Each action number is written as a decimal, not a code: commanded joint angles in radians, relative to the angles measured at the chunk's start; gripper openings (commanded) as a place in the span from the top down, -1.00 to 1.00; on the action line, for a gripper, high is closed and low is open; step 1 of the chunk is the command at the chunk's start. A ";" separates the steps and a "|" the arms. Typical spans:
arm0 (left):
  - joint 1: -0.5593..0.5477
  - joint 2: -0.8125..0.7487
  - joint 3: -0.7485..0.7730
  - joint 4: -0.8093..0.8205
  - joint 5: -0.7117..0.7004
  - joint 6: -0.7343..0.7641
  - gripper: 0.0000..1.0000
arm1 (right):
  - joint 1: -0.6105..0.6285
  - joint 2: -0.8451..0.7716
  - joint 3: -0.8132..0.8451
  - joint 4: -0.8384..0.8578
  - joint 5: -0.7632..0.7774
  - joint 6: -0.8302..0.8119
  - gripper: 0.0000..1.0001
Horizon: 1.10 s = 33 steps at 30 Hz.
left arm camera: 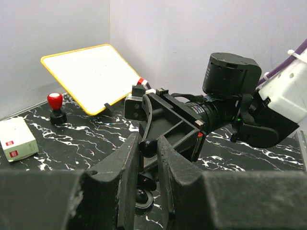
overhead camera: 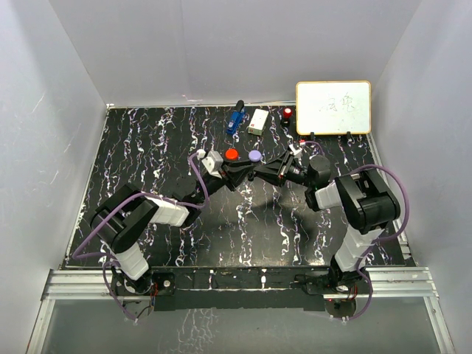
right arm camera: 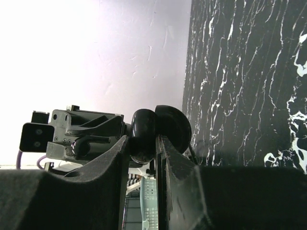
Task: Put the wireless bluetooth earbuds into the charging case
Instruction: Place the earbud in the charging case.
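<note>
Tabletop (overhead camera: 147,162) in black with white veins, boxed in by white walls. At its far right edge, leaning whiteboard (overhead camera: 333,108) with a yellow rim.

Next in size, left arm (overhead camera: 158,210): elbow folded low near the base, forearm stretched forward and to the right, wrist level above mid-table. Opposite, right arm (overhead camera: 365,203): upper link raised, elbow bent sharply, forearm swung leftward, wrist rolled onto its side. Meeting tip to tip over the middle of the table, just nearer than two round cases lying close together on the surface, red case (overhead camera: 231,154) and lavender case (overhead camera: 255,155).

At the end of the right arm, right gripper (right arm camera: 143,140), clamped tight on black charging case (right arm camera: 144,130), held in the air with its lid open beside the base.

At the end of the left arm, left gripper (left arm camera: 147,142), nearly closed, pinching small rounded black earbud (left arm camera: 147,146) at the fingertips, off the table, right in front of the right gripper.

No telling from any view whether earbud and case touch.
</note>
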 commanded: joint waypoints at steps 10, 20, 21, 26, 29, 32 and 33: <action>-0.004 -0.035 0.019 0.201 -0.036 0.124 1.00 | 0.004 0.150 -0.013 0.530 -0.008 0.318 1.00; -0.004 -0.025 0.033 0.202 -0.036 0.125 1.00 | 0.003 0.182 -0.009 0.638 0.003 0.405 1.00; -0.004 -0.023 0.035 0.202 -0.036 0.125 1.00 | 0.004 0.183 -0.007 0.646 0.004 0.414 1.00; -0.004 -0.013 0.049 0.202 -0.037 0.127 1.00 | 0.003 0.180 -0.006 0.656 0.006 0.423 1.00; -0.004 -0.010 0.054 0.202 -0.036 0.123 1.00 | 0.003 0.177 -0.002 0.656 0.007 0.424 1.00; -0.005 -0.005 0.055 0.202 -0.040 0.124 1.00 | 0.003 0.172 0.004 0.656 0.005 0.424 1.00; -0.004 -0.006 0.055 0.203 -0.042 0.123 1.00 | 0.003 0.171 0.005 0.657 0.006 0.424 1.00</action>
